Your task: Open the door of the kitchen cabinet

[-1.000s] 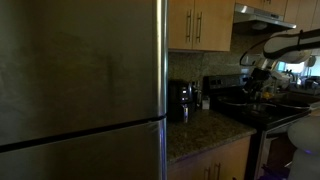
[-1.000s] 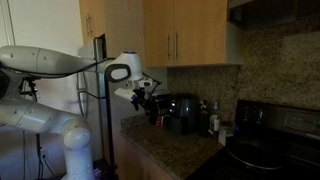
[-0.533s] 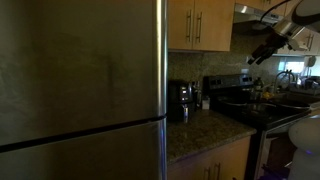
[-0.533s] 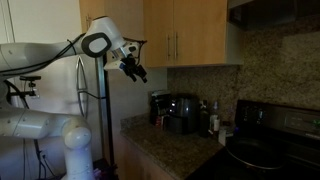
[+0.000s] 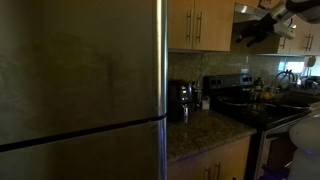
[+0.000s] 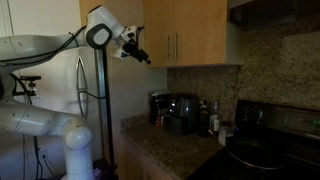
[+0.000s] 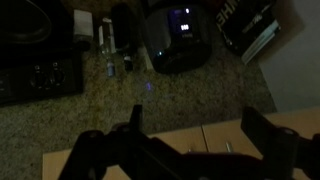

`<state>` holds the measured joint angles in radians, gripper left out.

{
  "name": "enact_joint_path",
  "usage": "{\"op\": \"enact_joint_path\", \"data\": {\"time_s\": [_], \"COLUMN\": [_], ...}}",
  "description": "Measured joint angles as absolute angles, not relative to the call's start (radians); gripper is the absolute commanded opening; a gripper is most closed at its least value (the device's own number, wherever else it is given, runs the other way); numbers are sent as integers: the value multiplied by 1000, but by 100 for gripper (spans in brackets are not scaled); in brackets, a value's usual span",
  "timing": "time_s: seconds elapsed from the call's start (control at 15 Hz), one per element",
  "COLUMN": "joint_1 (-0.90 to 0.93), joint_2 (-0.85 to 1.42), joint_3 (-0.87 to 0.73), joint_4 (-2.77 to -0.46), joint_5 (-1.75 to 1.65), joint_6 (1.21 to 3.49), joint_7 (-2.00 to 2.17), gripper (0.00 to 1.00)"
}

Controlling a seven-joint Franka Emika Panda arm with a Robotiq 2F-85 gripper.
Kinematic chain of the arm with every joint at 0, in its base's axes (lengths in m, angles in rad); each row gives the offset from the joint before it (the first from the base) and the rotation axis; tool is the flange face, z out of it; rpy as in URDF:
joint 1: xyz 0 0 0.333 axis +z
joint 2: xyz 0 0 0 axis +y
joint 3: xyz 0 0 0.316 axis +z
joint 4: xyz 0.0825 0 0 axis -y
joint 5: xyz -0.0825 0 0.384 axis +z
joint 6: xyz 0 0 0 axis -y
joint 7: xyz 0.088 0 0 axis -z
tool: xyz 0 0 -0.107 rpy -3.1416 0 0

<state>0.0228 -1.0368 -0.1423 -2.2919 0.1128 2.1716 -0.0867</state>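
Pincer (image 6: 136, 48) is hanging up high over the worktop's (image 6: 165, 150) front edge, fingers spread wide in the wrist view, nothing between them. Door (image 6: 207, 33) sits flush shut on the cabinet (image 6: 160, 30) above the worktop's back edge, handle (image 6: 178, 44) clear of the pincer. Air fryer (image 6: 181, 113) sits by that back edge.

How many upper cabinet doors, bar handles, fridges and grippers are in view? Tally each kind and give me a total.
Upper cabinet doors: 2
Bar handles: 2
Steel fridge: 1
Gripper: 1
Total: 6
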Motion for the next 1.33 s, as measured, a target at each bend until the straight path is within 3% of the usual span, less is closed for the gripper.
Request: {"op": "enact_joint_path", "data": {"time_s": [0.2,0.53,1.0,1.33], "joint_1": [17,13,-144,-191], "joint_2": [-916,-930,-630,-569], "joint_3": [-97,-93,88,133], "joint_4": [-2155,-2194,-2172,-2123], "joint_5": [126,91,42,42], "joint_6": [2254,2263,2819,2869], "joint_7": [42,33,308,380], "gripper": [100,100,100,100]}}
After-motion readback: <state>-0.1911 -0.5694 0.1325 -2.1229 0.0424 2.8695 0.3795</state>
